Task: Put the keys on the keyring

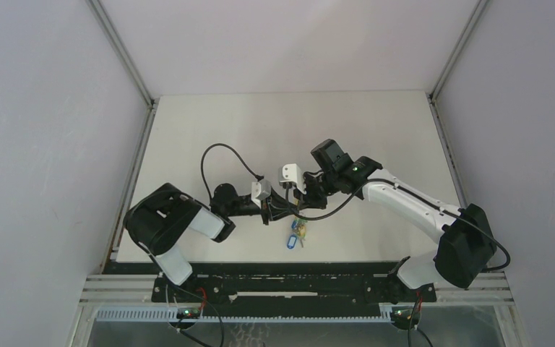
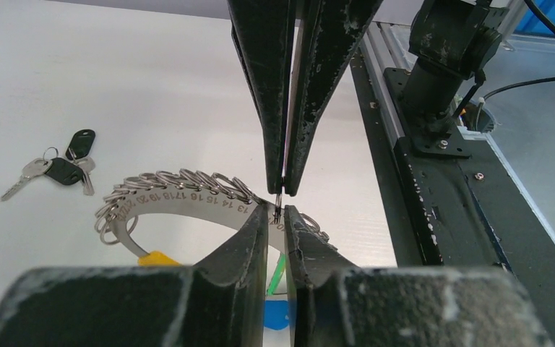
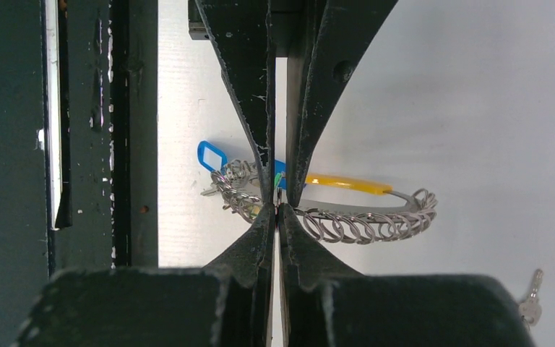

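The keyring (image 2: pixel 188 196) is a silvery numbered band lined with small wire rings, held well above the table between both grippers. It also shows in the right wrist view (image 3: pixel 368 223). My left gripper (image 2: pixel 278 211) is nearly shut around the small ring at my right gripper's tips. My right gripper (image 3: pixel 277 206) meets it tip to tip and is shut on one small ring of the keyring. Yellow (image 3: pixel 347 184), blue (image 3: pixel 212 155) and green (image 2: pixel 280 271) tags hang at the keyring. A pair of silver-headed keys (image 2: pixel 65 168) with black tags lies loose on the table, apart from the keyring.
In the top view both grippers (image 1: pixel 289 204) meet near the table's front edge, with blue and yellow tags (image 1: pixel 294 237) under them. A dark rail (image 2: pixel 433 217) and the arm base (image 2: pixel 448 65) run along that edge. A lone silver key (image 3: pixel 531 295) lies off to one side.
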Motion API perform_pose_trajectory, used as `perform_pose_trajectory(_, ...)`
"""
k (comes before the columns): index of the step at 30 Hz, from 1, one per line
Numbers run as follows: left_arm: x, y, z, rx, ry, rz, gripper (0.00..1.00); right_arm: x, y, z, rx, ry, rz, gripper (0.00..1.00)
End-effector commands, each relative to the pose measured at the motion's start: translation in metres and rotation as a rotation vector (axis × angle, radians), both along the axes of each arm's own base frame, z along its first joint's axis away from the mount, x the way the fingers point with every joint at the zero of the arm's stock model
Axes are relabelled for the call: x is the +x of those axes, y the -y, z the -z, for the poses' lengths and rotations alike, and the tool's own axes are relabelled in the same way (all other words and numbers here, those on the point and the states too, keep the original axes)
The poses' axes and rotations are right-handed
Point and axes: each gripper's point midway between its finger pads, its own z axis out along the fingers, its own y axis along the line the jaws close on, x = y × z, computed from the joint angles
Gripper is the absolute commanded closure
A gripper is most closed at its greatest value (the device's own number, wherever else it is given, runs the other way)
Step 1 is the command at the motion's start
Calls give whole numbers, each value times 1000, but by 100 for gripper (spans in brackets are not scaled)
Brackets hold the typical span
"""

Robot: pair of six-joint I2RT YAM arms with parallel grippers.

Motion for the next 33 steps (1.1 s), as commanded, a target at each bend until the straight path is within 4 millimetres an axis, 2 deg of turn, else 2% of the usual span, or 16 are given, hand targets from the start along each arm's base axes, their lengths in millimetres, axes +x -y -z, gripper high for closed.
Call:
perform_pose_trajectory(1,4,8,-20,-49,67,22,83,2,-16,-34,103,73,-53,100)
perform_pose_trajectory(5,4,9,-20,-49,68,25,84,3,-17,-33,101,72,-53,100)
perform_pose_trajectory(11,3,7,-22,-53,85,17,98,3,-18,-29,84,65,-53,100)
perform_pose_trajectory(15,5,3,-22,-53,113,-25,100,11,-17,-35,80,100,3,100)
perform_pose_trajectory(24,10,-13,-31,-64,184,-130,100,12,-12,-82,231,202,133,72)
perform_pose_trajectory(26,10,-15,-32,-66,188,-143,100,19,-9,-93,280,237,206,68)
perform_pose_trajectory(30,11,-22,-37,-73,214,-179,100,37,8,-102,333,285,407,58)
perform_pose_trajectory(33,13,-30,-38,-72,243,-224,100,46,23,-106,380,276,542,55)
